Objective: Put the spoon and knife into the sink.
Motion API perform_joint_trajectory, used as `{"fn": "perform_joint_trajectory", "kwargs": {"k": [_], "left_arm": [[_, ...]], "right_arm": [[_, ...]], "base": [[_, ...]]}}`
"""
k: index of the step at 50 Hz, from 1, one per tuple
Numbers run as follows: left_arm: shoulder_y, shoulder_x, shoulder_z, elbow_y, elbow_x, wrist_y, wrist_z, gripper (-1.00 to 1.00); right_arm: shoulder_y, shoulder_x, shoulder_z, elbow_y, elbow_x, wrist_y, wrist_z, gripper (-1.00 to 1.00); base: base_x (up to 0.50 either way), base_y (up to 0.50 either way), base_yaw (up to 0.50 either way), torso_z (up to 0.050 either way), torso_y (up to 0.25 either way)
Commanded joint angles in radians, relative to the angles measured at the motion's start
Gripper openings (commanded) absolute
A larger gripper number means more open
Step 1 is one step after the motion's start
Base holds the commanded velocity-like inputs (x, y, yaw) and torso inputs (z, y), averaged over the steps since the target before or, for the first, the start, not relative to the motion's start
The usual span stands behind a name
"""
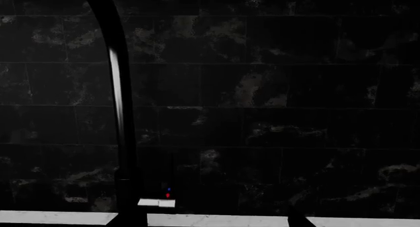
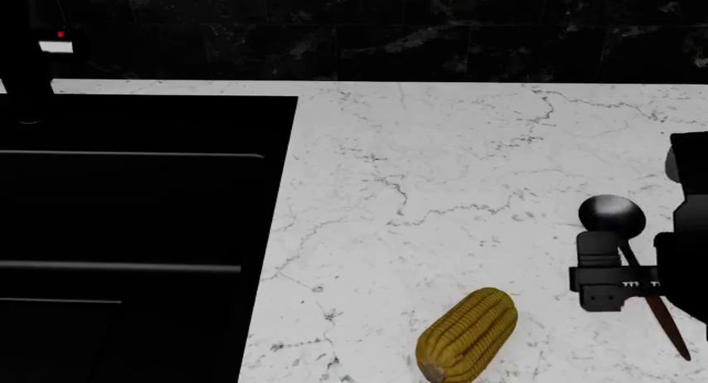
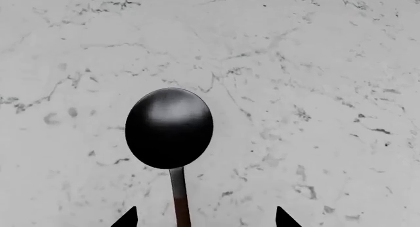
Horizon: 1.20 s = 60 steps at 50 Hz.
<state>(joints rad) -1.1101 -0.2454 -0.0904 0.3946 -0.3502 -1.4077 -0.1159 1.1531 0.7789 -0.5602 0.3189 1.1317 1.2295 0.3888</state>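
Note:
The spoon point(image 2: 614, 215) lies on the white marble counter at the far right, its glossy black bowl point(image 3: 169, 127) pointing away from me and its thin reddish-brown handle point(image 3: 180, 200) running back toward me. My right gripper point(image 3: 204, 220) hovers over the handle, open, with the handle between the two fingertips point(image 3: 126, 220) and nearer one of them. The sink point(image 2: 133, 234) is the black basin at the left. My left gripper point(image 1: 210, 221) faces the dark backsplash beside the faucet point(image 1: 121, 114), open and holding nothing. The knife shows in no view.
A yellow corn cob point(image 2: 468, 334) lies near the counter's front edge, left of the spoon. The black faucet base point(image 2: 25, 76) stands at the sink's back left. A dark tiled wall point(image 2: 387, 35) runs along the back of the counter.

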Motion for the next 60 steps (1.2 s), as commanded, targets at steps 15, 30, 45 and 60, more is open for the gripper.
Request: {"fn": "perform_joint_trajectory", "kwargs": {"k": [15, 30, 45, 60], "left_arm": [[-0.008, 0.017, 0.003, -0.03, 0.019, 0.009, -0.003, 1.0], [-0.017, 0.022, 0.019, -0.049, 0.014, 0.023, -0.009, 1.0], [-0.026, 0.011, 0.0, -0.017, -0.005, -0.01, -0.011, 1.0], [-0.027, 0.008, -0.006, -0.022, -0.017, -0.002, -0.01, 1.0]], "right_arm": [[-0.145, -0.102, -0.099, 0.164, -0.137, -0.199, -0.204, 1.0], [-0.172, -0.094, -0.084, 0.139, -0.124, -0.225, -0.204, -1.0], [0.112, -0.041, -0.058, -0.136, -0.085, -0.014, -0.061, -1.0], [0.598, -0.271, -0.234, -0.036, -0.172, 0.098, -0.208, -1.0]], "base": [[0.0, 0.0, 0.0, -0.001, 0.0], [0.0, 0.0, 0.0, -0.004, 0.0], [0.0, 0.0, 0.0, -0.001, 0.0], [0.0, 0.0, 0.0, 0.0, 0.0]]}}
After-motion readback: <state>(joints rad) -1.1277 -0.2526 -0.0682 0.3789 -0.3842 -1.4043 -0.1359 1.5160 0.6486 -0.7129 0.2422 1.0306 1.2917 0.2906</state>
